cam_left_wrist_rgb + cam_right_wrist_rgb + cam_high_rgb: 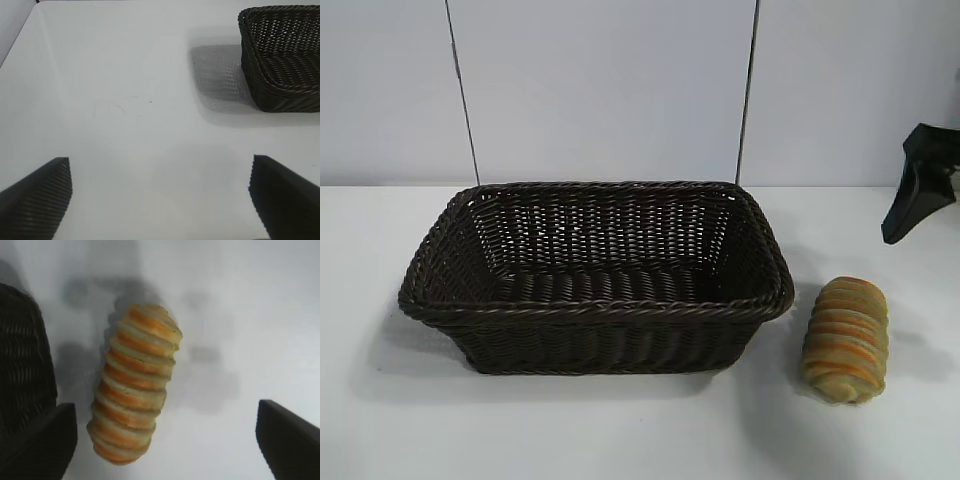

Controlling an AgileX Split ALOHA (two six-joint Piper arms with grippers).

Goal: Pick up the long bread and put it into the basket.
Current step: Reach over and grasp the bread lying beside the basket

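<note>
The long bread [846, 340] lies on the surface beside the basket [595, 305], toward the front edge; the right gripper [165, 440], fingers spread, apparently hovers above, offset from its long axis.

The table [620, 430] is a flat white surface that fills the lower part of the exterior frame and meets a pale wall along a horizontal edge in the upper half. Two items rest directly on it. The basket [595, 335], dark brown and woven, sits at centre-left of the frame, its long side facing the camera, and casts a soft shadow on the table to its left. The bread [846, 340] lies at lower right, just beside the basket's right end but apart from it, long axis running roughly toward the camera. In the left wrist view, faint scuff marks [115, 106] show on the table.
</note>
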